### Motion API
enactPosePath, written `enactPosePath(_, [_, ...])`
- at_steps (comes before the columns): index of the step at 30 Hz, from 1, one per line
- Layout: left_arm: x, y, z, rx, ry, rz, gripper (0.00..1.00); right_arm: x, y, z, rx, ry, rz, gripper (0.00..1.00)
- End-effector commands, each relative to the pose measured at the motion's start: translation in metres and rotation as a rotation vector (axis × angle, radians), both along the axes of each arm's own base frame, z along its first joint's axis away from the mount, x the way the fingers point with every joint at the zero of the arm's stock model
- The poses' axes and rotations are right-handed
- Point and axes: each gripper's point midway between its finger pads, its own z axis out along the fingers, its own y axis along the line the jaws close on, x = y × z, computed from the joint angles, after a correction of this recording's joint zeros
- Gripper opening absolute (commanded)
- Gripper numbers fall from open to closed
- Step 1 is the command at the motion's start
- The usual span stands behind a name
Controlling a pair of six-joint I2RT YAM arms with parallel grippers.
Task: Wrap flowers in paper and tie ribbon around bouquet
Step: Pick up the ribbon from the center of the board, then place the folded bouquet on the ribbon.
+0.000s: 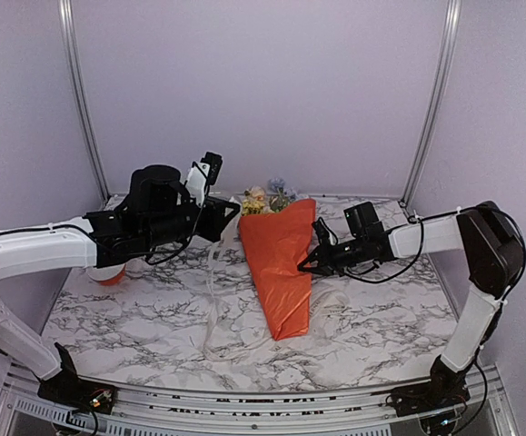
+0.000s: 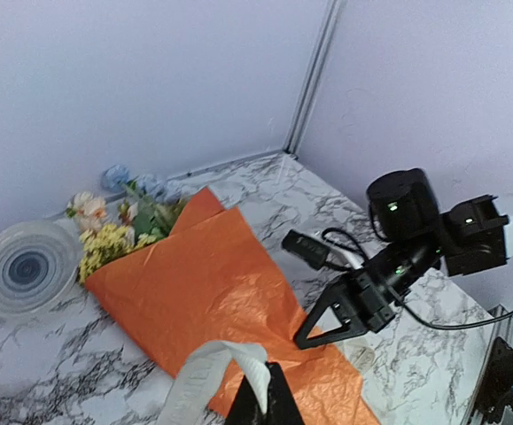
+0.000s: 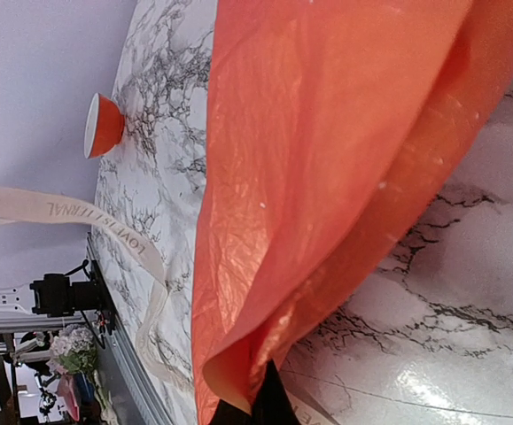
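Grey-veined marble tabletop (image 1: pixel 135 318) beneath orange bouquet (image 1: pixel 279 263), lilac walls (image 1: pixel 263 91) behind

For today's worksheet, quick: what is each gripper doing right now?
Left gripper: closed, holding the ribbon.
Right gripper: closed, pinching the edge of the paper.

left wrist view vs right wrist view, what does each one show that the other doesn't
Only the left wrist view shows the flowers, a clear round dish beside them, and the right gripper with its arm. Only the right wrist view shows the orange bowl and the dark lettering on the ribbon. Both show the orange paper, the ribbon and the marble table.
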Motion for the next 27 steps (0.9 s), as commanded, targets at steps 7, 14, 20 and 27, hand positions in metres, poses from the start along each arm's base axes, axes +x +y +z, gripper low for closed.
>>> enactPosePath(7, [0.001, -0.094, -0.108, 0.144, 0.272, -0.283, 0.00, -0.012, 0.008, 0.000, 0.029, 0.024, 0.021, 0.00])
enactPosePath(14, [0.018, -0.139, -0.187, 0.195, 0.421, -0.307, 0.00, -0.020, 0.006, -0.009, 0.036, 0.049, 0.003, 0.00])
enactPosePath(20, [0.011, -0.149, -0.246, 0.263, 0.546, -0.339, 0.00, -0.017, -0.002, -0.015, -0.041, 0.033, -0.020, 0.05])
enactPosePath(27, [0.008, -0.141, -0.281, 0.332, 0.615, -0.314, 0.00, -0.018, -0.027, -0.010, -0.222, -0.031, -0.037, 0.24])
